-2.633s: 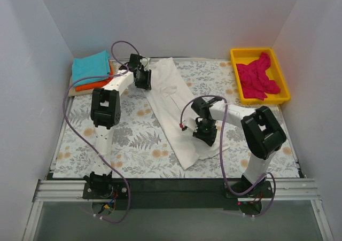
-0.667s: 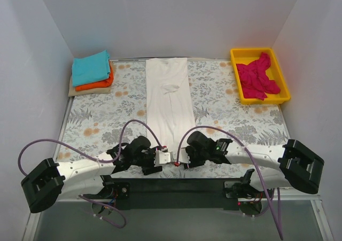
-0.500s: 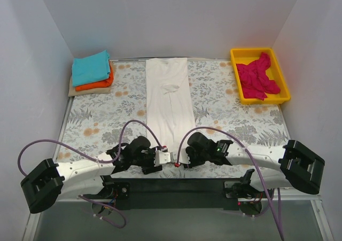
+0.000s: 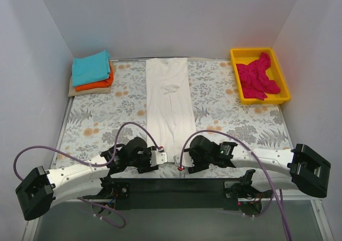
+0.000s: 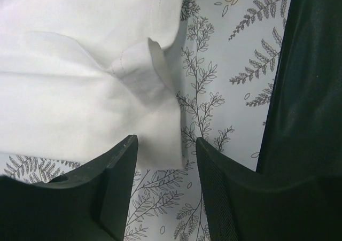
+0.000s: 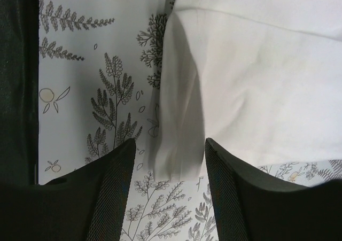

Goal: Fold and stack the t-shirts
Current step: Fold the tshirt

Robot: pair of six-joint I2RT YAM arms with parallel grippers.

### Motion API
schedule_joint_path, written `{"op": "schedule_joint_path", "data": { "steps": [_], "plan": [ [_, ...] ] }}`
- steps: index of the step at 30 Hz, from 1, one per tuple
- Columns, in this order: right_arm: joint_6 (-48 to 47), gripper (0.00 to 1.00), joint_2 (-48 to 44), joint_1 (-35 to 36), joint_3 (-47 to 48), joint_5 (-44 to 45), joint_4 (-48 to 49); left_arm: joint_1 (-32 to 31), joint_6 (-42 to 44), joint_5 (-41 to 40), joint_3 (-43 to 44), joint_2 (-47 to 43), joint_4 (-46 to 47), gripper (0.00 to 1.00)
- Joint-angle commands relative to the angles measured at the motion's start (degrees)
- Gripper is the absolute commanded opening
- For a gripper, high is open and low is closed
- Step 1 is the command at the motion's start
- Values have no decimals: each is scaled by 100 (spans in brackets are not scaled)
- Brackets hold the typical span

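Observation:
The cream-white t-shirt (image 4: 170,99) lies folded into a long narrow strip down the middle of the floral table cloth (image 4: 101,118). My left gripper (image 4: 162,156) and right gripper (image 4: 178,161) sit low at its near end, both open. In the left wrist view the left gripper (image 5: 165,161) straddles the shirt's near corner (image 5: 80,80). In the right wrist view the right gripper (image 6: 170,163) straddles the other near corner (image 6: 256,80). A teal t-shirt (image 4: 91,67) lies folded on an orange t-shirt (image 4: 99,84) at the back left. The magenta-pink t-shirt (image 4: 256,78) is crumpled.
The magenta-pink shirt lies in a yellow bin (image 4: 238,53) at the back right. A beige layer (image 4: 75,91) shows under the orange shirt. White walls close in the left, back and right. The black base rail (image 4: 171,185) runs just nearer than the grippers.
The cream-white shirt went from lying diagonally to lying straight. Both arms came down from mid-table to its near end. In the last half second the grippers shifted slightly nearer.

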Motion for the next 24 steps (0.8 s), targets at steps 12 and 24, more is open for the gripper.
{"op": "schedule_joint_path", "data": {
  "steps": [12,24],
  "plan": [
    [-156,32,287,45,-385,62,-647,-15,177,10,-53,386,14,35],
    [117,1,115,45,-69,326,-839,-15,343,501,176,21,-380,0]
  ]
}}
